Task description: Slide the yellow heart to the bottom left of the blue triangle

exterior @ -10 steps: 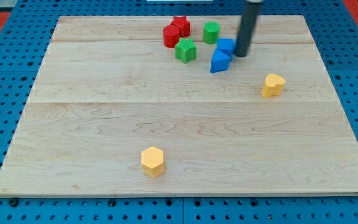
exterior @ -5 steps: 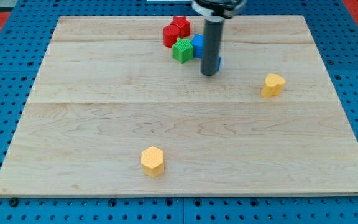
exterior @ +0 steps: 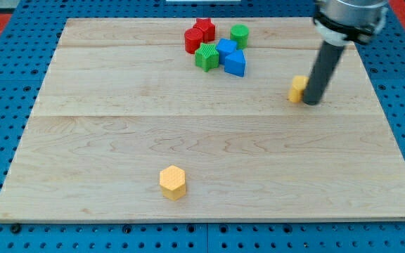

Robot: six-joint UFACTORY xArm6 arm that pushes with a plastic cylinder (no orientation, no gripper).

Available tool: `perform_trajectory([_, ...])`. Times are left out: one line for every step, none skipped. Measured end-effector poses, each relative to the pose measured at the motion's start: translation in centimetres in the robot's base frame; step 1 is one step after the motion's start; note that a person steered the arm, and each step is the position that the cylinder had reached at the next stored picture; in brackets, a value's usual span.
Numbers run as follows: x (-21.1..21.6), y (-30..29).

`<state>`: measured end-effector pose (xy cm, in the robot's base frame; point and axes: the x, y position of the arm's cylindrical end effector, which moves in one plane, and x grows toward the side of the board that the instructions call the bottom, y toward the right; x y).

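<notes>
No fingers on this arm, nothing gripped: just a dark rod whose tip (exterior: 313,102) sits down on the pale wooden worktop (exterior: 118,140). It is off to the lower right of the blue triangular block (exterior: 235,63), pressed against or just beside the right side of the yellow heart-shaped block (exterior: 297,88); the rod half hides it. The danger looks plain. A straight push toward the view's left could ram the heart into the triangle and shift it. An off-centre push could let the heart spin away.
</notes>
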<state>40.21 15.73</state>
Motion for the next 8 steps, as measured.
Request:
perform_trajectory([-3.1,-8.2])
perform_trajectory([1.0,-5.5])
perform_trajectory([1.6,-1.5])
perform_trajectory([-2.8,2.7])
perform_trajectory([-3.3,-6.4])
perform_trajectory([-3.2,-11.2])
perform_trajectory([-2.0,-12.1])
perform_trajectory([-0.2,-11.8])
